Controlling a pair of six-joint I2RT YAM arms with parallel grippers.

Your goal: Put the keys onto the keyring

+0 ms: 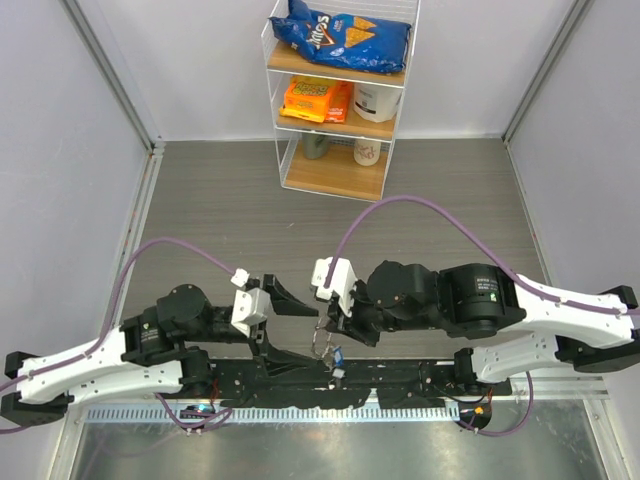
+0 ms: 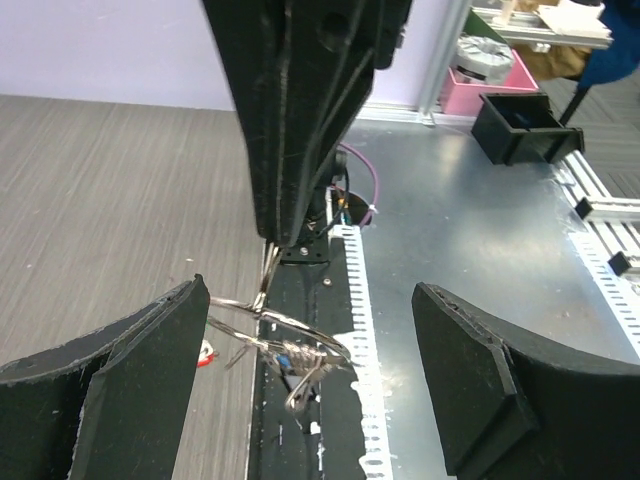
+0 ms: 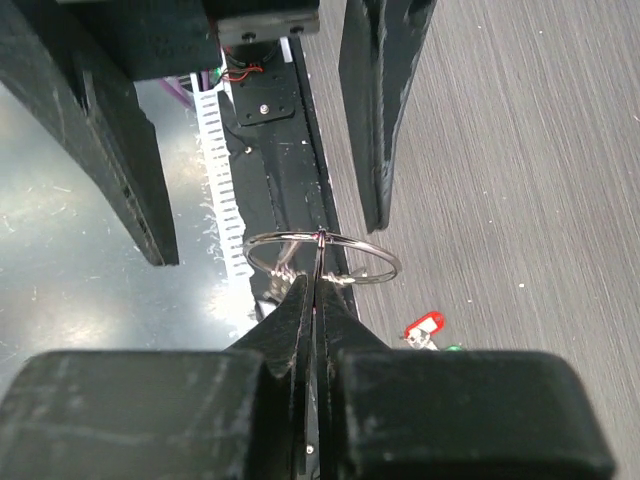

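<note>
**A:** Where is the ring?

**B:** The ring [image 3: 322, 235] sits at the very tip of the right pincer [image 3: 318, 285]. The jaws are pressed tight together on the wire, and the loop juts out beyond the tips, clear of the table [image 3: 520, 150].

**A:** Is anything on it?

**B:** A blue key [image 2: 288, 357] hangs from the ring, just under the tips. There are silvery bits tangled with it that I can't make out.

**A:** What about the left pincer?

**B:** The left pincer [image 2: 312, 300] is spread wide and grips nothing. It faces the right one, with its fingers [image 2: 130, 380] on either side of the ring. One fingertip is very near the wire, but I cannot tell whether it touches.

**A:** Any other keys?

**B:** A red key [image 3: 423, 326] lies on the table below the ring, well down from the right pincer's tips. A green speck [image 3: 452, 348] sits next to it, too small to tell what it is.
</note>
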